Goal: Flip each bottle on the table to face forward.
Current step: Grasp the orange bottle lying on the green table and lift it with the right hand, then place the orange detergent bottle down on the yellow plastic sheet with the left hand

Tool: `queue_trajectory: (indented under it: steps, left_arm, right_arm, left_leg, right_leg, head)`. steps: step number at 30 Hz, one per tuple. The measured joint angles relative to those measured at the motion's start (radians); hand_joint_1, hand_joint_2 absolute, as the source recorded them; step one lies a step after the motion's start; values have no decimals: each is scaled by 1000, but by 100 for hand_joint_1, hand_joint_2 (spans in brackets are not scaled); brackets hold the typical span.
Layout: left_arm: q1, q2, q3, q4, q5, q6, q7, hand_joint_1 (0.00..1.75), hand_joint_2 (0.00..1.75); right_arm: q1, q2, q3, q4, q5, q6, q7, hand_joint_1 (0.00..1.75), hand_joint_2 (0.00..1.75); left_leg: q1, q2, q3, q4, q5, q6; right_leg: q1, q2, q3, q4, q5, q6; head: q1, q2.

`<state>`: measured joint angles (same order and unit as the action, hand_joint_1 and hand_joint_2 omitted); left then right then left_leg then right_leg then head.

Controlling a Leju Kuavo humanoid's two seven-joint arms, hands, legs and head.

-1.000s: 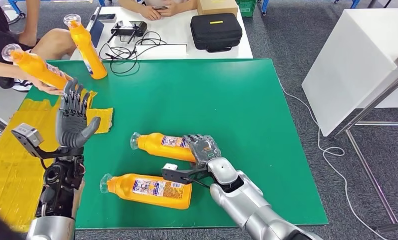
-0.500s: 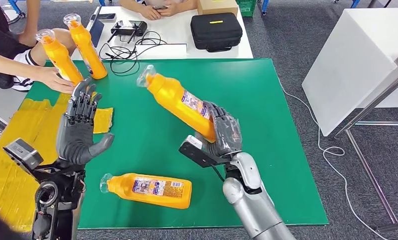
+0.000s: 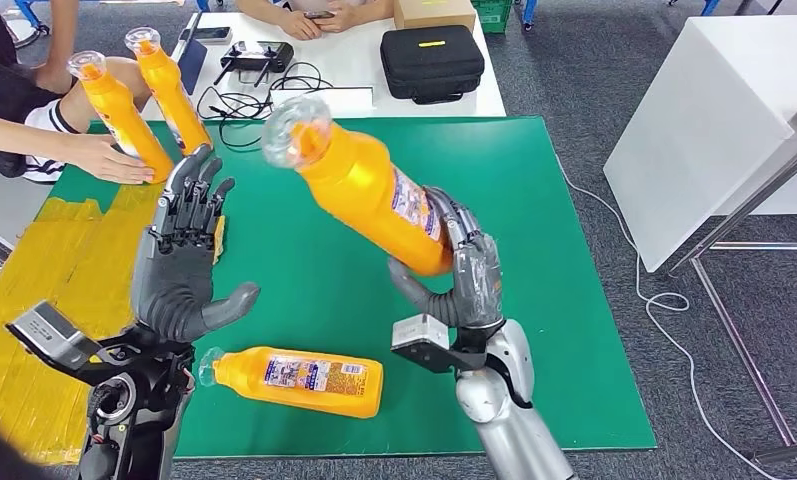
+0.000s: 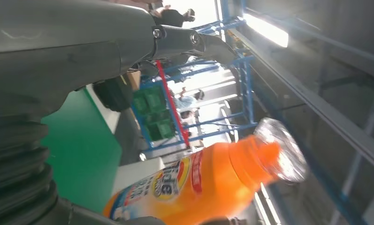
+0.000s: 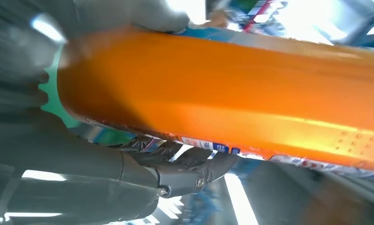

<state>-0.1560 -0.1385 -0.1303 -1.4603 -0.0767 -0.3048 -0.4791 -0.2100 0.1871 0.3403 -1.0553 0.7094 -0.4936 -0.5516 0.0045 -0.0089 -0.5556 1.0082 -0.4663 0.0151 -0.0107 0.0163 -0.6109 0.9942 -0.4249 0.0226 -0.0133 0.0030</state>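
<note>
My right hand (image 3: 464,275) grips the lower body of an orange bottle (image 3: 369,190) and holds it tilted in the air above the green mat (image 3: 494,180), clear cap toward me and to the left. The same bottle (image 5: 232,93) fills the right wrist view, and its cap end (image 4: 250,164) shows in the left wrist view. My left hand (image 3: 179,265) is raised, open, palm facing the held bottle. A second orange bottle (image 3: 299,378) lies on its side near the mat's front edge. Two more orange bottles (image 3: 124,115) (image 3: 169,90) stand at the far left corner.
A person's hand (image 3: 109,158) rests by the standing bottles at the far left. Yellow tape patches (image 3: 54,260) cover the mat's left side. Behind the mat a white table (image 3: 364,60) holds a black case (image 3: 432,62), cables and a controller. A white table (image 3: 714,110) stands to the right.
My right hand has lifted the bottle higher and closer to the camera, more upright. My left hand has risen toward it. The person's bottle now stands by the other one.
</note>
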Motion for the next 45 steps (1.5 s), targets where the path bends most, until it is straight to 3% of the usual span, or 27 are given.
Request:
queue_trajectory:
  steps: [8,16,38,45]
  left_arm:
    - [-39,6,-26,-12,93,47,25,0,175]
    - [-57,10,-27,-6,122,53,29,0,175]
    - [-73,13,-49,23,172,31,19,0,175]
    - [-26,24,-75,0,147,43,1,0,175]
  right_arm:
    - [21,15,125,-61,-162,-60,-137,175,175]
    - [26,14,230,-82,-195,-95,-148,175,175]
    - [30,8,293,-57,-159,-108,-133,175,175]
    - [36,2,247,-75,-225,-181,-116,175,175]
  left_leg:
    - [0,0,0,0,0,0]
    - [0,0,1,0,0,0]
    - [0,0,0,0,0,0]
    - [0,0,0,0,0,0]
  right_leg:
    - [0,0,0,0,0,0]
    - [0,0,0,0,0,0]
    - [0,0,0,0,0,0]
    - [0,0,0,0,0,0]
  head:
    - [0,0]
    - [0,0]
    - [0,0]
    - [0,0]
